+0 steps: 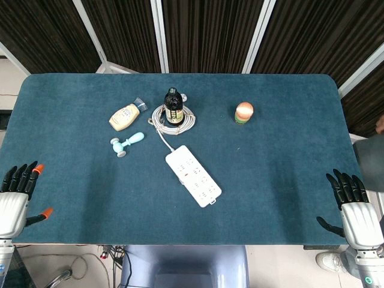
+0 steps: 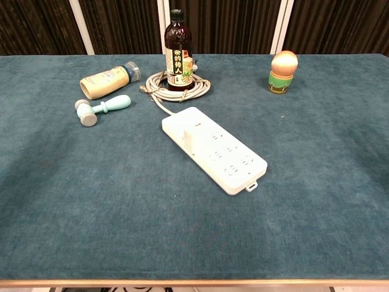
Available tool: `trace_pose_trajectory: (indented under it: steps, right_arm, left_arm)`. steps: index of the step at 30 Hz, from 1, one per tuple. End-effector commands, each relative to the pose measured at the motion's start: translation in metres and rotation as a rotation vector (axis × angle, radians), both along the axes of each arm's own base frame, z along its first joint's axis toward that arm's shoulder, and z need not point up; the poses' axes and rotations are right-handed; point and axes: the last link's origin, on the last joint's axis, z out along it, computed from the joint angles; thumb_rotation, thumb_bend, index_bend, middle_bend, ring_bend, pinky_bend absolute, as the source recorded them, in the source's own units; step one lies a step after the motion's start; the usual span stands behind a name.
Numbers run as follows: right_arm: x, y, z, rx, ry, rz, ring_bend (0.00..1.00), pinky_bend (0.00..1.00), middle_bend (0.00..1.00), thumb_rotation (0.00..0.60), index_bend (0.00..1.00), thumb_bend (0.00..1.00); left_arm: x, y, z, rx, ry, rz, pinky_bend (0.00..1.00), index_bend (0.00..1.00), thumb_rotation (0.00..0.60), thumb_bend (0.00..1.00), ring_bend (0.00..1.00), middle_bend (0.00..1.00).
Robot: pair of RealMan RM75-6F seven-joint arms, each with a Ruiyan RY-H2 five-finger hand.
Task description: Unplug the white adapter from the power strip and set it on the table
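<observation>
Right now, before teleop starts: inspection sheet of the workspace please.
Surface: blue cloth table, flat, no spills seen.
Job's things: white adapter plugged upright in the power strip, near its cable end.
Clutter: dark bottle, cream bottle lying on its side, pale blue toy hammer, green and orange pot.
Hands: left hand and right hand at the table's near corners, fingers apart, holding nothing.
Cables: strip's cord coiled around the dark bottle's base.
Surroundings: dark slatted panels behind; floor cables below the near edge.

A white power strip (image 2: 214, 149) and white adapter (image 2: 193, 136) lie on teal cloth (image 2: 91, 194), beside a dark brown bottle (image 2: 177, 45).
</observation>
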Motion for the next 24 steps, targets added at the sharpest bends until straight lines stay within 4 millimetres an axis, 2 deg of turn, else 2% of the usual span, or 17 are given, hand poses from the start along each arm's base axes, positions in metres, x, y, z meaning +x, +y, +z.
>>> trace_pose_trajectory:
  steps: [1, 11, 16, 22, 24]
  right_arm:
    - [0.000, 0.001, -0.001, 0.003, 0.000, 0.002, 0.00, 0.00, 0.00, 0.600, 0.00, 0.19]
    - [0.007, 0.002, -0.005, 0.036, -0.017, 0.043, 0.00, 0.00, 0.00, 0.600, 0.00, 0.19]
    - [0.012, -0.002, -0.012, 0.062, -0.013, 0.084, 0.00, 0.00, 0.00, 0.600, 0.00, 0.19]
    - [0.034, -0.017, -0.027, 0.127, 0.030, 0.205, 0.00, 0.00, 0.00, 0.600, 0.00, 0.19]
    - [0.044, -0.022, -0.036, 0.158, 0.055, 0.246, 0.00, 0.00, 0.00, 0.600, 0.00, 0.24]
  left_arm:
    - [0.000, 0.000, 0.000, 0.000, 0.000, -0.001, 0.00, 0.00, 0.600, 0.00, 0.00, 0.00]
    - [0.003, 0.001, -0.001, -0.014, 0.010, -0.003, 0.00, 0.00, 0.600, 0.00, 0.00, 0.00]
    - [0.009, 0.008, -0.002, -0.017, 0.024, -0.014, 0.00, 0.00, 0.600, 0.00, 0.00, 0.00]
    - [0.037, 0.030, -0.006, -0.044, 0.025, -0.067, 0.00, 0.00, 0.600, 0.00, 0.00, 0.00]
    - [0.053, 0.039, -0.011, -0.068, 0.019, -0.094, 0.00, 0.00, 0.600, 0.00, 0.00, 0.00]
